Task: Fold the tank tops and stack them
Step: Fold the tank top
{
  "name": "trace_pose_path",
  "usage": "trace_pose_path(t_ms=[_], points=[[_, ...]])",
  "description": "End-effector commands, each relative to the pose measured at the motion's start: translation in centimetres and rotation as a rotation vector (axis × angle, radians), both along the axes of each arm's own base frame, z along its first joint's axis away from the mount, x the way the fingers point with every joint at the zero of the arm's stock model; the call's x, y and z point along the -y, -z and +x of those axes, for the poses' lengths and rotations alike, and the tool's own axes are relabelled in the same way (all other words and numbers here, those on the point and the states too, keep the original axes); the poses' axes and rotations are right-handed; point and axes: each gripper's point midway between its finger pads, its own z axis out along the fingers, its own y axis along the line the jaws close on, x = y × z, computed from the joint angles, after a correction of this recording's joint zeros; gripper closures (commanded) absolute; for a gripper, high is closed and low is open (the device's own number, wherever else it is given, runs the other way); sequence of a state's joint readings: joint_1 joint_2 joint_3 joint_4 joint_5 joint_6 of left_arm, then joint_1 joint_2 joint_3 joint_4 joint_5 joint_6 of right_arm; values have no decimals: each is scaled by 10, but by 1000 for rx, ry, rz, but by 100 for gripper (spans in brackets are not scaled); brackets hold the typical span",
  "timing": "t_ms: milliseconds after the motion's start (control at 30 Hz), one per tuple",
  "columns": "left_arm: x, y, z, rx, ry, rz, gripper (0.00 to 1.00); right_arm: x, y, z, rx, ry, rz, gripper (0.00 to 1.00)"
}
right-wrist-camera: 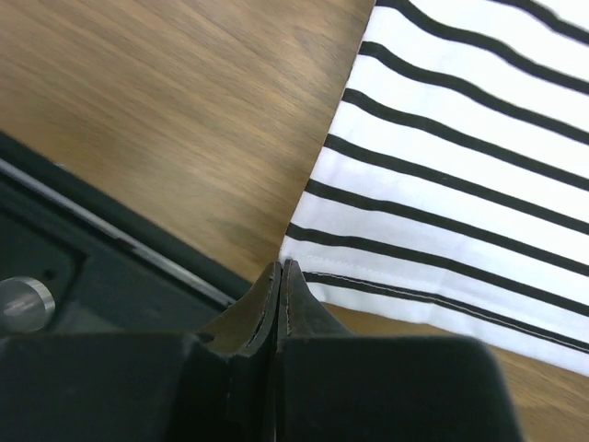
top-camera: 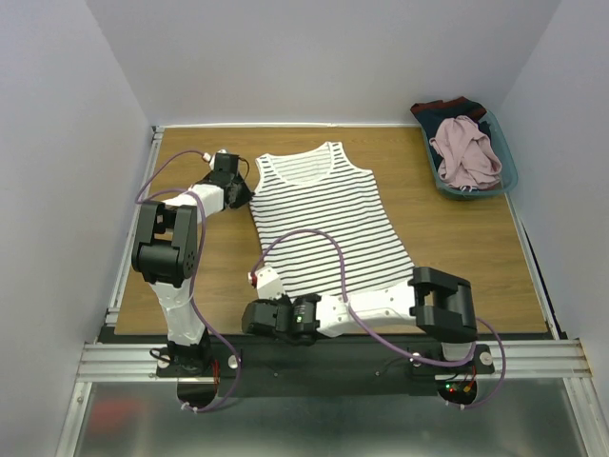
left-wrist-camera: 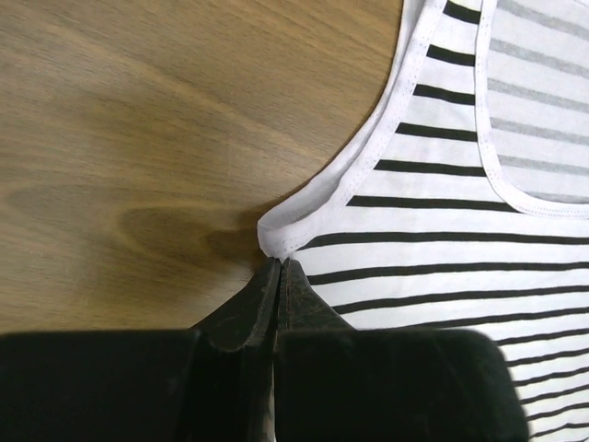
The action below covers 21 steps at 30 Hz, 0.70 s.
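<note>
The striped tank top (top-camera: 328, 224) lies flat in the middle of the table, neckline toward the back. My left gripper (top-camera: 249, 183) sits at the top's left underarm. In the left wrist view its jaws (left-wrist-camera: 279, 261) are shut, with the underarm corner (left-wrist-camera: 276, 235) pinched at their tips. At the top's near left hem corner is my right gripper (top-camera: 265, 286). Its jaws (right-wrist-camera: 280, 263) are shut too, and the hem corner (right-wrist-camera: 299, 241) runs in behind their tips. The pink tank top (top-camera: 464, 152) lies crumpled in a bin at the back right.
A teal bin (top-camera: 506, 173) at the back right holds the pink top and dark clothing (top-camera: 445, 107). The table's black front rail (right-wrist-camera: 83, 230) runs just to the near side of my right gripper. White walls close in the table on three sides.
</note>
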State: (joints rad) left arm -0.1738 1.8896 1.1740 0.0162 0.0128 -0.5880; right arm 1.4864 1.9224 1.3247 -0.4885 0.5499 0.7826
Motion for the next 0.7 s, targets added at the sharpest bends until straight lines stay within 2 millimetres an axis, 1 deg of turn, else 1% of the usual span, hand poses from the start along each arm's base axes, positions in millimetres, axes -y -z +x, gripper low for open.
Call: trace_pose_path(t_ms=[0, 67, 167, 267, 300, 333, 400, 467, 533, 567, 633, 667], points=[[-21, -31, 15, 59, -58, 61, 100, -17, -46, -7, -19, -24, 150, 100], [-29, -34, 15, 56, -81, 79, 100, -26, -53, -12, -41, -52, 179, 100], [-42, -38, 16, 53, -107, 88, 100, -37, -59, -15, -51, -72, 205, 100], [-49, -44, 18, 58, -111, 91, 100, -44, -56, -18, -61, -87, 205, 100], [-51, -45, 19, 58, -112, 94, 100, -48, -58, -17, -62, -91, 211, 100], [-50, -50, 21, 71, -109, 94, 100, -52, -57, -16, -68, -95, 215, 100], [-49, -55, 22, 81, -104, 89, 100, -54, -55, -16, -76, -96, 218, 100], [-44, -62, 25, 96, -91, 81, 100, -57, -55, -15, -86, -95, 233, 100], [-39, -71, 29, 120, -81, 81, 100, -55, -56, -11, -89, -85, 245, 100], [-34, -72, 30, 120, -71, 82, 100, -54, -58, -7, -93, -72, 254, 100], [-26, -78, 34, 134, -61, 78, 100, -47, -54, -4, -100, -59, 258, 100], [-23, -77, 35, 133, -57, 78, 100, -44, -59, -3, -103, -47, 277, 100]])
